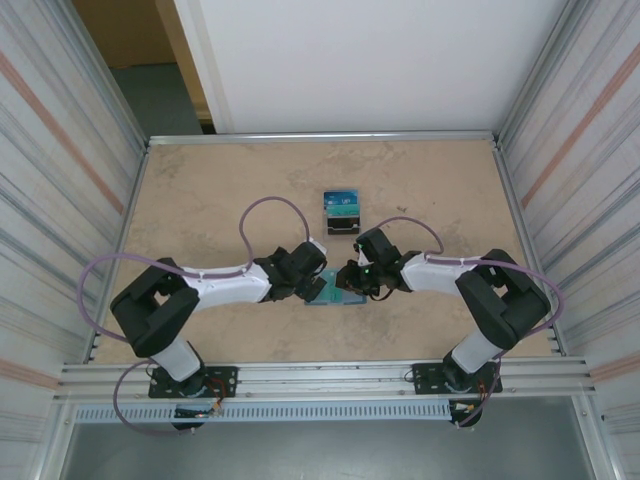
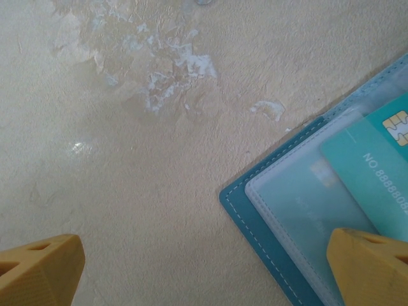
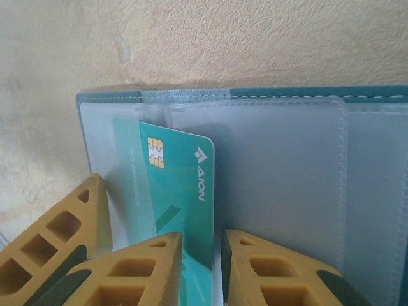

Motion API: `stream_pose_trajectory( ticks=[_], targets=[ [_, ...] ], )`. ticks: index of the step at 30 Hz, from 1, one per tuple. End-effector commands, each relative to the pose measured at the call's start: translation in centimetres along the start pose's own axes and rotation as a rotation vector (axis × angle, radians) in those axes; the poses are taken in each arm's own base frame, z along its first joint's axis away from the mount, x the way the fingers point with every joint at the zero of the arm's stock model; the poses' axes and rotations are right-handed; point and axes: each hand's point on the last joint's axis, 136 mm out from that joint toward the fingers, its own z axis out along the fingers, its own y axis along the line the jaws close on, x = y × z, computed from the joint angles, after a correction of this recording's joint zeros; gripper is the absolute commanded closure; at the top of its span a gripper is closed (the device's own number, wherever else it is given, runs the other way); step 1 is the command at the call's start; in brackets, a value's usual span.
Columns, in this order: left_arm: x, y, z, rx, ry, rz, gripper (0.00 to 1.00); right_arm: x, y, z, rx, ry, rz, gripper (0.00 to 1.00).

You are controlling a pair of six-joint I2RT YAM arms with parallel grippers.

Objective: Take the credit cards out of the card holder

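Your card holder (image 3: 287, 191) lies open on the table (image 2: 127, 159), near centre between the arms. Your left gripper (image 2: 204, 245) gapes wide, one finger over its edge. Your right gripper (image 3: 202, 237), jaws narrowly apart, straddles the protruding teal credit card (image 3: 185, 191); I cannot tell whether it grips.

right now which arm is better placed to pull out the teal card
Right: the right gripper sits over the half-out teal card in the card holder; the left gripper is wide open at its corner.

Lab test cell: beige table (image 1: 200, 200) fenced by aluminium rails (image 1: 320, 375), corrugated side panels (image 1: 60, 150).
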Motion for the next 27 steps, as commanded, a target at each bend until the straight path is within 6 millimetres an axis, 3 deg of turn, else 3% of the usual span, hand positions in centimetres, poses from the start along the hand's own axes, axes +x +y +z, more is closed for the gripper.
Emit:
stream_pose_trajectory(
  ticks=[1,9,12,18,27],
  targets=[
    [2.4,-0.6,0.5,-0.008,0.097,0.086,0.01,0.4,-0.8,0.6,-0.012,0.022,0.045,0.77],
    [3.1,-0.8,0.7,-0.018,0.122,0.105,0.01,0.1,0.6,-0.3,-0.097,0.003,0.031,0.82],
    [3.1,-0.8,0.7,-0.019,0.121,0.104,0.01,0.0,0.6,-0.8,-0.089,-0.009,0.017,0.88],
    [3.2,-0.6,0.6,-0.025,0.120,0.103,0.01,-0.1,-0.4,-1.2,-0.034,-0.029,0.011,0.99],
    [2.6,-0.2,0.0,-0.036,0.088,0.097,0.01,-0.4,-2.3,-3.0,0.087,-0.064,-0.007,1.00]
  ],
)
